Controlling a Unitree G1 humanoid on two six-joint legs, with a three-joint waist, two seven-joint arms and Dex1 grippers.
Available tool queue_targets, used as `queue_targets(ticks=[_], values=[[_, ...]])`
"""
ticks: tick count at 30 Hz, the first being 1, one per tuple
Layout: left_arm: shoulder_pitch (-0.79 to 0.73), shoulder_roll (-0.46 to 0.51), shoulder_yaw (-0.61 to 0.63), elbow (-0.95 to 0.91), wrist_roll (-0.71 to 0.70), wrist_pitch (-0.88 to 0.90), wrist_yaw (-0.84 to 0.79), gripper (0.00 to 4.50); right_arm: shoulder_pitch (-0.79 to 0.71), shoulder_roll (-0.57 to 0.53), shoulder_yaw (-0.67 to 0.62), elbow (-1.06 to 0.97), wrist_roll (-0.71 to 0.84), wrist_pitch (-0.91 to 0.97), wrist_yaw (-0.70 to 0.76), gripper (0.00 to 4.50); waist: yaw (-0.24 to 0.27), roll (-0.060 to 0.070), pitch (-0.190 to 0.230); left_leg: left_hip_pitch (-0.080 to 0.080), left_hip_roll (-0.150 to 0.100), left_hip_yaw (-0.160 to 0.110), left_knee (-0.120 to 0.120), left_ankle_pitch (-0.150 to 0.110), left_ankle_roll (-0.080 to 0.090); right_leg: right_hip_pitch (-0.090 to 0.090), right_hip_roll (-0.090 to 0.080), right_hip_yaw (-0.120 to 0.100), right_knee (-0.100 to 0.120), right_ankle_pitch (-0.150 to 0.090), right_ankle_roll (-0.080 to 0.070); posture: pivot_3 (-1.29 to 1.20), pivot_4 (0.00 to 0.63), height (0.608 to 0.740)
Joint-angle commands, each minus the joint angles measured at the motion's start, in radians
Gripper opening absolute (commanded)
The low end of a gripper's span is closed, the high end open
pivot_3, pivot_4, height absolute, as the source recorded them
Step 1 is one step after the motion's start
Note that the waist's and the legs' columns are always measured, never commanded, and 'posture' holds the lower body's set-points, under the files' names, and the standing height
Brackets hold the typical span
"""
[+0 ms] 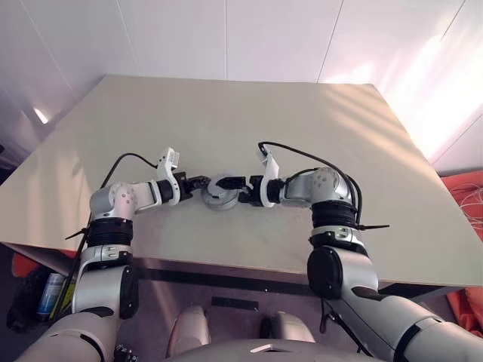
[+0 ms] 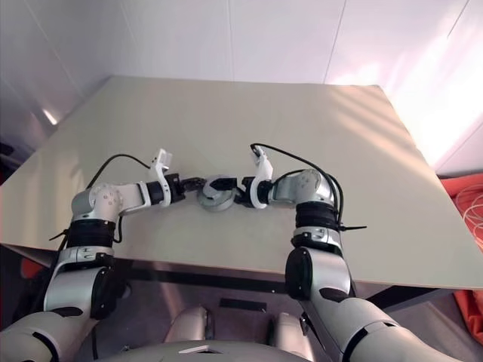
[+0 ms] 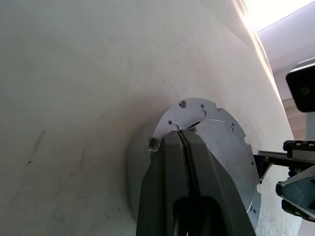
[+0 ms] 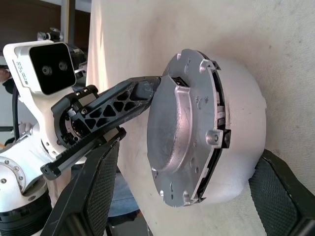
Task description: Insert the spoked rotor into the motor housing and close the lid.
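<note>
The motor housing (image 1: 220, 191) w/ its lid (image 4: 179, 129) sits on the beige surface (image 1: 302, 121), near the front edge at centre, right between the two arms. Left tool (image 1: 198, 183) comes in from the robot's left w/ fingers pressed flat together – shut, nothing between them – tips resting against the housing's rim; left wrist view has those fingers (image 3: 184, 167) lying across the pale flat face w/ small holes round its edge. Right tool (image 1: 226, 183) reaches in from the other side, jaws spread wide – one mesh-textured finger (image 4: 96, 189) on the lid side, the other on the far side, the housing in the gap; contact w/ either finger can't be told. Right wrist view shows the assembly on edge: silvery lid w/ raised ribs and screw bosses, dark band behind its rim, rounded pale body beyond. That same view catches the left tool's black lattice fingers touching the lid's upper rim, plus the left wrist's white camera block. Left wrist view in turn catches part of the right tool at its side. Head views give the wider layout: surface otherwise bare, sun patch on its far right corner, pale wall panels behind, orange cloth (image 1: 466, 197) on the floor off the right edge, a can (image 1: 50, 292) low on the left below the surface edge.
</note>
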Motion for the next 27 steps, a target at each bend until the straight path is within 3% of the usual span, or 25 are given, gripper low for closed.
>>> queue_targets(ticks=[1, 22, 27], values=[[-0.018, 0.004, 0.003, -0.019, -0.004, -0.009, -0.005, 0.00, -0.052, 0.022, -0.026, 0.000, 0.064, -0.012, -0.001, 4.47, 0.000, 0.000, 0.000, 0.000, 0.000, 0.000, 0.000, 0.000, 0.000, 0.000, 0.000, 0.000, 0.000, 0.000, 0.000, 0.00, 0.000, 0.740], [-0.030, 0.006, 0.014, -0.002, 0.010, -0.025, -0.010, 0.00, -0.059, 0.077, 0.017, 0.036, 0.076, -0.085, -0.033, 4.47, 0.000, 0.000, 0.000, 0.000, 0.000, 0.000, 0.000, 0.000, 0.000, 0.000, 0.000, 0.000, 0.000, 0.000, 0.000, 0.00, 0.000, 0.740], [-0.029, 0.007, 0.016, -0.003, 0.011, -0.029, -0.010, 0.00, -0.063, 0.071, 0.027, 0.069, 0.073, -0.123, -0.051, 3.24, 0.000, 0.000, 0.000, -0.001, 0.000, 0.000, 0.000, 0.000, 0.000, -0.001, 0.000, 0.000, 0.000, 0.000, 0.000, 0.00, 0.000, 0.740]])
